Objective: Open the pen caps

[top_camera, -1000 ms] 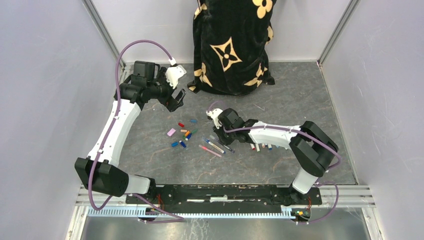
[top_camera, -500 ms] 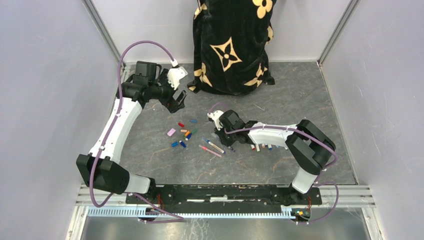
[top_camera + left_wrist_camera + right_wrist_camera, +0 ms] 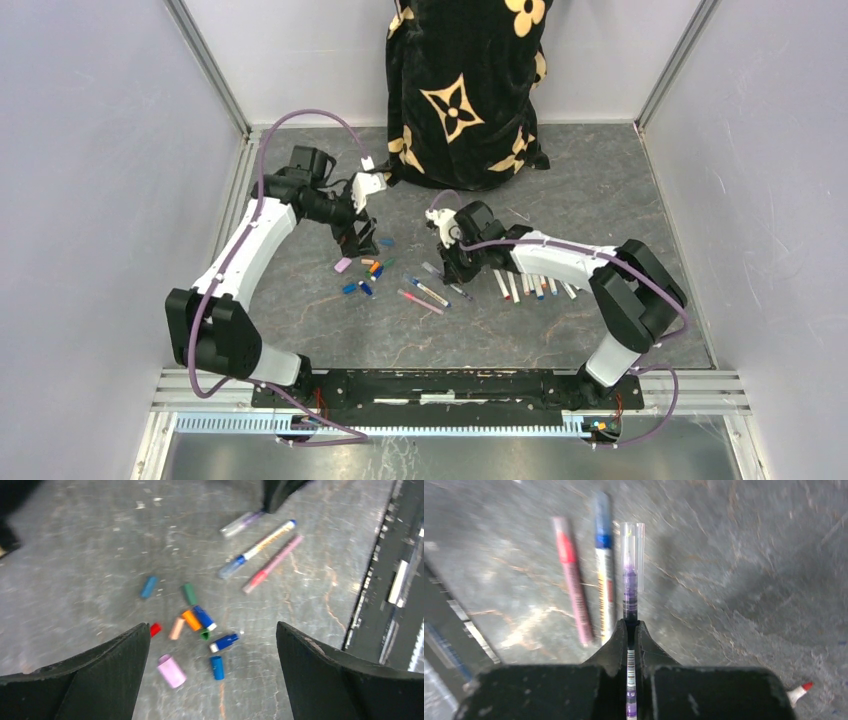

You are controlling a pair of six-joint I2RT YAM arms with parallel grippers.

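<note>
Purple-inked and clear-capped: grips this pen [image 3: 631,587] by the barrel in the clenched right gripper [image 3: 630,625], low over the table [image 3: 749,580] beside a blue pen [image 3: 603,555] and a pink pen [image 3: 569,575]. Holds the left gripper [image 3: 212,630] wide open above the loose pen caps [image 3: 192,620]. Next, likely: bring the left across, pinch the clear cap [image 3: 633,545], pull straight off.

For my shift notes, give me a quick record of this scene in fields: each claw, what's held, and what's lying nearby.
Left claw: open, empty, above the loose caps
Right claw: shut on the purple pen
Cap status: clear cap on the purple pen's far end
Nearby on table: pink pen, blue pen, side by side
</note>
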